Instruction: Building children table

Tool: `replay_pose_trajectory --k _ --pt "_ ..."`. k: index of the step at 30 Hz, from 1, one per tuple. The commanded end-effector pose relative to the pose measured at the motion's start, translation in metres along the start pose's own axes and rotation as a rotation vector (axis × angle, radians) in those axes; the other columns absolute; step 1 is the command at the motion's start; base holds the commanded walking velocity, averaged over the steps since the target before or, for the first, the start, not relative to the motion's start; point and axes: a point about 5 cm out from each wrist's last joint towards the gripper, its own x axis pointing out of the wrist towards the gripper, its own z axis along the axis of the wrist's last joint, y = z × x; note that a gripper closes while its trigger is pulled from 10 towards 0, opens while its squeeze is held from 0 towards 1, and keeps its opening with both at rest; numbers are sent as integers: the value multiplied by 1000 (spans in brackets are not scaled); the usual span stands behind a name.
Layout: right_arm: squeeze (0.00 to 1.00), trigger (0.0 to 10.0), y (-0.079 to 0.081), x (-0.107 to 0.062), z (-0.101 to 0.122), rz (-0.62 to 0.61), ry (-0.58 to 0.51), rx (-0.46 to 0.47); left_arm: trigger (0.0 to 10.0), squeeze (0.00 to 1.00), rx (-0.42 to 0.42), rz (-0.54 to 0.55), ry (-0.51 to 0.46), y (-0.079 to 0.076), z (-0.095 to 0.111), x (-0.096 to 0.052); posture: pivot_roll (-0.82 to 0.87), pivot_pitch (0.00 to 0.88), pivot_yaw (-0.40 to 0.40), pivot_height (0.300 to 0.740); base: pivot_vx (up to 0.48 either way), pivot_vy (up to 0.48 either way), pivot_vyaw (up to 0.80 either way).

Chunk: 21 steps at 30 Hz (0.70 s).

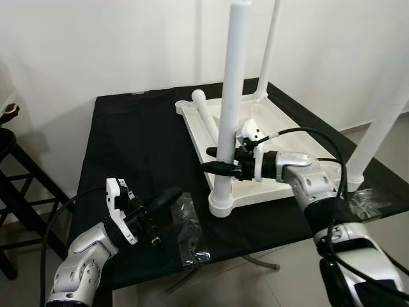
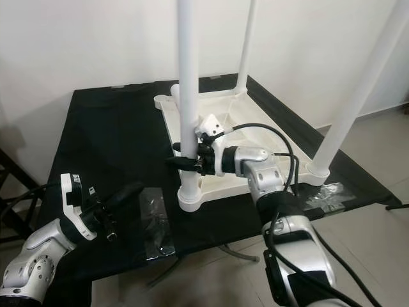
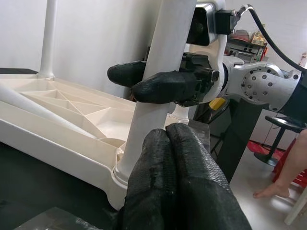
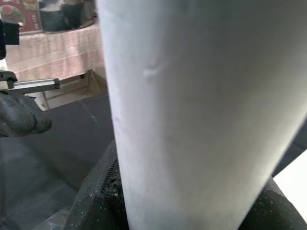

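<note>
White plastic tabletop [image 1: 268,121] upside down; three legs [image 1: 229,109] upright, one lying loose.

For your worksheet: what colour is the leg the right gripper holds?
White leg, clearest in the left eye view.

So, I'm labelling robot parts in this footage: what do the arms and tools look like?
Both arms are silver, jointed shells with black cables looping alongside. The left tool and right tool each have two long black textured fingers on a black body, with a white bracket mounted at the wrist.

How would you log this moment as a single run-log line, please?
step: fitting table leg | right gripper: shut on near leg | left gripper: shut, empty, over black cloth | tabletop: upside down
</note>
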Motion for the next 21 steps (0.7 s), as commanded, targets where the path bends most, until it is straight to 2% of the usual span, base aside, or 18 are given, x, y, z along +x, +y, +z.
replay_pose_trajectory --k 1,6,8,9,10,11,12,13,15,16,18,21 --pt "0 0 2 0 -4 36 12 -7 10000 0 13 2 4 -2 0 -1 -30 0 -1 740 0 0 0" --pt "0 0 0 -8 -14 -9 45 -16 10000 0 11 2 3 -1 1 -1 -35 0 -1 740 0 0 0" --pt "0 0 -1 -14 -20 -105 81 -19 10000 0 11 4 1 0 2 -1 -41 0 0 740 0 0 0" --pt "0 0 -1 -14 -20 -105 81 -19 10000 0 11 4 1 0 2 -1 -41 0 0 740 0 0 0" --pt "0 0 -1 -13 -29 -267 83 39 10000 0 11 5 0 1 3 -2 -47 0 1 740 0 0 0" --pt "0 0 -1 -13 -29 -267 83 39 10000 0 11 5 0 1 3 -2 -47 0 1 740 0 0 0" --pt "0 0 -2 -9 -39 -711 -12 136 10000 0 11 6 1 1 4 -3 -52 0 0 740 0 0 0" --pt "0 0 28 -2 -69 -913 25 252 10000 0 10 5 1 3 5 -4 -62 0 8 740 0 0 0" --pt "0 0 28 -2 -69 -913 25 252 10000 0 10 5 1 3 5 -4 -62 0 8 740 0 0 0" --pt "0 0 52 -4 -86 -1045 63 331 10000 0 9 5 1 3 5 -5 -62 0 8 740 0 0 0" --pt "0 0 53 14 -76 -926 64 290 10000 0 8 1 8 5 5 -5 -71 0 20 740 0 0 0" --pt "0 0 47 17 -70 -893 58 267 10000 0 8 0 10 5 4 -4 -71 0 20 740 0 0 0"
